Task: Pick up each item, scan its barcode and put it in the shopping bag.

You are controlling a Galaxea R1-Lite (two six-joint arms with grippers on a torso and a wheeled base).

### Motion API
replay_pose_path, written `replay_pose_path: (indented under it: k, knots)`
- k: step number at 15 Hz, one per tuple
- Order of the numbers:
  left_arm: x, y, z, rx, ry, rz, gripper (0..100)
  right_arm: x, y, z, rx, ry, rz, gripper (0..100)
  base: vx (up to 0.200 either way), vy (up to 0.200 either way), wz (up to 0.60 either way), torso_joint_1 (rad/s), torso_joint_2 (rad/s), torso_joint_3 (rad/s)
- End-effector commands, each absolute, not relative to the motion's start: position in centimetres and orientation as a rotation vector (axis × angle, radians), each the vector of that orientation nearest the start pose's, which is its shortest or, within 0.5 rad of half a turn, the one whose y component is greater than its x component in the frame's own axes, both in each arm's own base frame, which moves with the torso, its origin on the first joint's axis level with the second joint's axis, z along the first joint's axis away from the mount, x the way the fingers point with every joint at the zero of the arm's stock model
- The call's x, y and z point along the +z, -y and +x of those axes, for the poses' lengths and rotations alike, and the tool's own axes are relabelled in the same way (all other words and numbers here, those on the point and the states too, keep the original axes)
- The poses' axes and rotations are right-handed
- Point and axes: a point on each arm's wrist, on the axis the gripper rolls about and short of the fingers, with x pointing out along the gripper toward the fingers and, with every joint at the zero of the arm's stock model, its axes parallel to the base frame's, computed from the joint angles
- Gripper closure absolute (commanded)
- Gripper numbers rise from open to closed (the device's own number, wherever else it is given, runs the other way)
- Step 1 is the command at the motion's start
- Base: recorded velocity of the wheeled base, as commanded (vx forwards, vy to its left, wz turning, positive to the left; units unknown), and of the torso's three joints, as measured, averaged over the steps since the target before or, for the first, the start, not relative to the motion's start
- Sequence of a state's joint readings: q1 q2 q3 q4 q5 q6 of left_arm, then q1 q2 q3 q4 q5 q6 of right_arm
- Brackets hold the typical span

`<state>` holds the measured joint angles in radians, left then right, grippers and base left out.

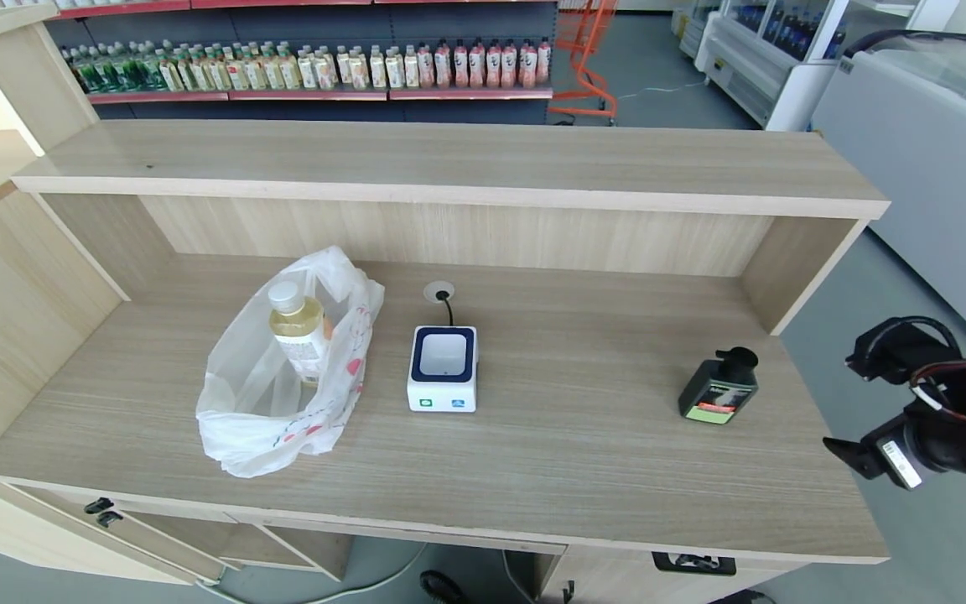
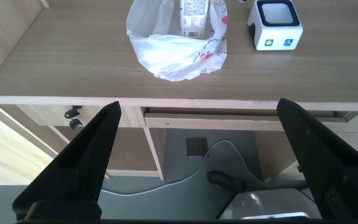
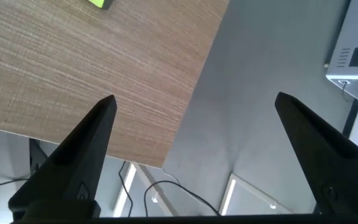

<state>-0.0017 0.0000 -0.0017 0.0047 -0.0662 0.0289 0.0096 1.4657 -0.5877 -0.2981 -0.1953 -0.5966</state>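
Pump bottle point(image 1: 719, 387): dark, with a black pump head and a red-and-green label. It stands on the desk point(image 1: 584, 445) right of centre in the head view, well apart from the other items.
Shopping bag point(image 1: 282, 394): white plastic with red print, slumped open left of centre.
Drink bottle point(image 1: 299, 334): pale yellow liquid, white cap, upright inside the shopping bag.
Scanner point(image 1: 443, 367): white box with a dark window at mid-frame, just beside the bag. Its cable runs to a grommet point(image 1: 438, 292) behind it.
Right gripper point(image 3: 196, 98): off the desk's right edge, at the lower right of the head view; fingers point(image 3: 79, 162) spread wide, holding nothing.
Left gripper point(image 2: 199, 104): in front of the desk's near edge, fingers point(image 2: 86, 162) spread wide, empty, with the bag and scanner beyond.
Background: shelves of bottled drinks point(image 1: 324, 67) along the top.
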Motion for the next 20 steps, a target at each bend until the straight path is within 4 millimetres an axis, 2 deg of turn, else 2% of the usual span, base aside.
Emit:
replay_pose_path:
  k: [1, 6, 9, 16, 20]
  knots:
    - [7.5, 0.1, -2.3, -0.068, -0.004, 0.029, 0, 14.2, -0.7, 24.8, 0.056, -0.662, -0.652, 0, 0.000, 0.000, 0.00, 0.000, 0.00, 0.000]
    - [7.5, 0.1, -2.3, -0.068, -0.004, 0.029, 0, 11.9, -1.8, 27.5, 0.134, -0.644, -0.643, 0, 0.000, 0.000, 0.00, 0.000, 0.00, 0.000]
    - [7.5, 0.1, -2.3, -0.068, -0.004, 0.029, 0, 12.4, -2.6, 29.5, 0.184, -0.578, -0.631, 0, 0.000, 0.000, 0.00, 0.000, 0.00, 0.000]
    - [7.5, 0.1, -2.3, -0.068, -0.002, 0.029, 0, 11.6, -3.4, 31.6, 0.248, -0.568, -0.620, 0, 0.000, 0.000, 0.00, 0.000, 0.00, 0.000]
    - [7.5, 0.1, -2.3, -0.068, -0.002, 0.029, 0, 11.5, -3.6, 33.4, 0.251, -0.553, -0.616, 0, 0.000, 0.000, 0.00, 0.000, 0.00, 0.000]
